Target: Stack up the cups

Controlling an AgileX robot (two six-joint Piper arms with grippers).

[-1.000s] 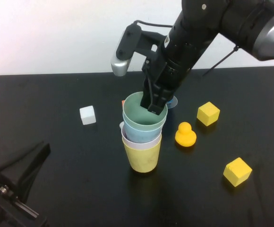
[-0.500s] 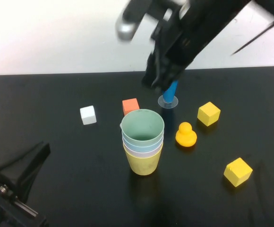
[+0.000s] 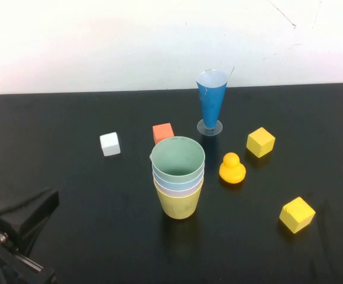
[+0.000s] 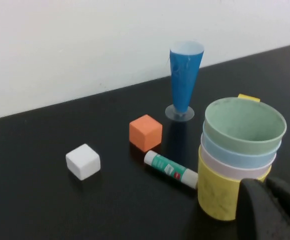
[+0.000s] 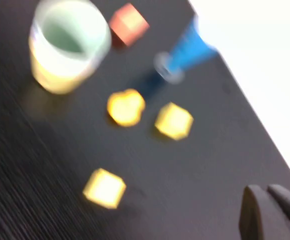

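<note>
The cups stand nested in one upright stack (image 3: 178, 177) in the middle of the table: pale green (image 3: 178, 157) on top, then light blue and pale pink rims, with yellow (image 3: 178, 204) at the bottom. The left wrist view shows the same stack (image 4: 217, 192) just beyond my left gripper (image 4: 272, 210), which is shut and empty. That left gripper (image 3: 41, 204) is held high above the table's near left corner, well apart from the stack. My right gripper (image 5: 272, 212) is out of the high view; its wrist view shows it shut, empty, high above the table and far from the cups (image 5: 67, 45).
A tall blue cone glass (image 3: 211, 100) stands behind the stack. An orange cube (image 3: 163, 132) and a white cube (image 3: 109, 144) lie to its left. A yellow duck (image 3: 232, 168) and two yellow cubes (image 3: 261, 142) (image 3: 297, 214) lie right. A glue stick (image 4: 171, 169) lies behind the stack.
My right gripper let go of the green cup, which settled into the stack. The right arm then rose and left the high view. The left arm barely moved.
</note>
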